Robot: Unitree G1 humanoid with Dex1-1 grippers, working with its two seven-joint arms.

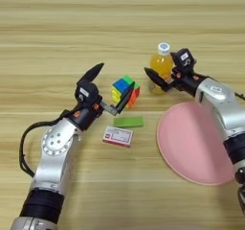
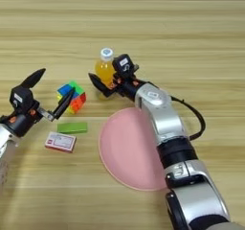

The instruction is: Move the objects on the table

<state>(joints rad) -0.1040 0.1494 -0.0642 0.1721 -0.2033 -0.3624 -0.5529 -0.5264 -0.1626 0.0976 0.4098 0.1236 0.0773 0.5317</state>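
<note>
Progress looks early: right tool (image 1: 165,75) brackets the orange-drink bottle (image 1: 161,66) at centre, fingers spread; left tool (image 1: 111,87), also spread, flanks the puzzle cube (image 1: 126,90); pink plate (image 1: 191,145) (lower right) sits bare.

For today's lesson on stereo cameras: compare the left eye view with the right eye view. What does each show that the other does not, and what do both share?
Only the left eye view shows the left arm's silver upper part, down to the bottom edge. Only the right eye view shows the right arm's lower part, reaching the bottom edge.

Both show the left gripper open beside the puzzle cube, the right gripper at the orange-drink bottle, the pink plate, the green block, the red-and-white card and the table.
</note>
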